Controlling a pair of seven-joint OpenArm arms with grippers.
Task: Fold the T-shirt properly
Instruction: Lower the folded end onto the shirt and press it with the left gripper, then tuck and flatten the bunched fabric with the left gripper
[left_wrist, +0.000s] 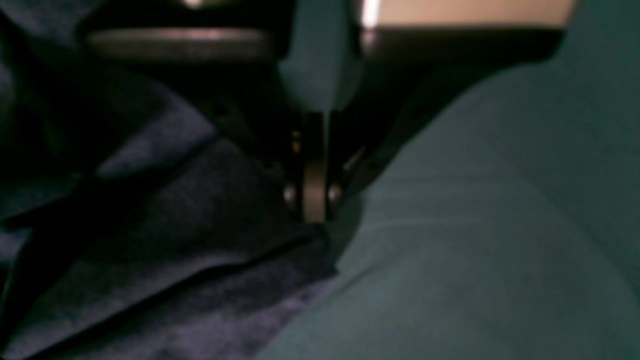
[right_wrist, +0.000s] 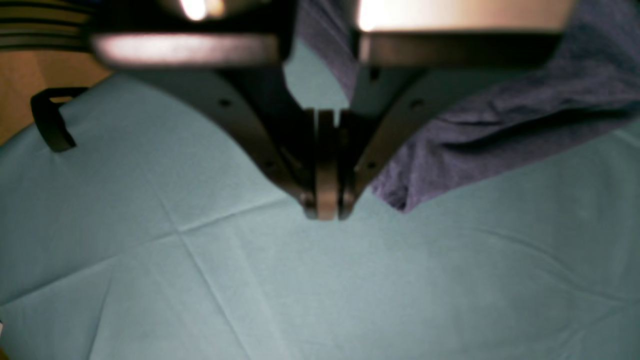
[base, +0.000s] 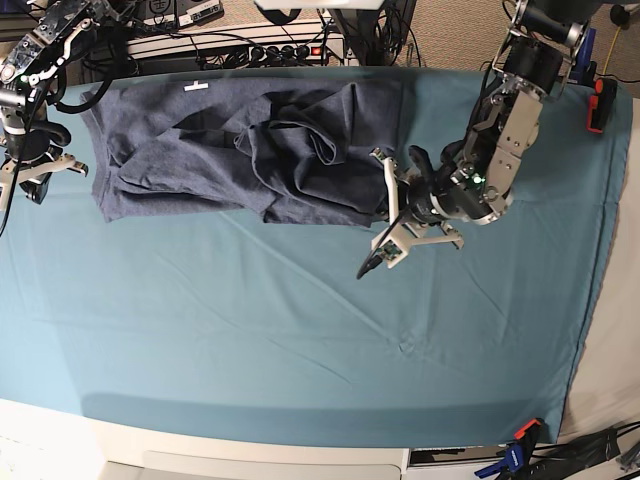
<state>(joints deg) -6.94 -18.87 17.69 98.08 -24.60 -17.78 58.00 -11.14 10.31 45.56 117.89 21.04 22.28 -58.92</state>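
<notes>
I see T-shirt (base: 240, 150) lying crumpled on teal table cloth (base: 300, 330), far-left area in base view, bunched folds toward its middle. Left gripper (left_wrist: 314, 212) clenched, empty, tips well above shirt edge where fabric meets cloth. Right gripper (right_wrist: 325, 212) clenched, empty, above bare cloth just beside shirt corner. Black clamp (right_wrist: 47, 120) at cloth edge.

I count one T-shirt (base: 240, 150) on one teal table cloth (base: 300, 330). I see two arms, each with one tool: left tool (left_wrist: 314, 212), right tool (right_wrist: 325, 212).
</notes>
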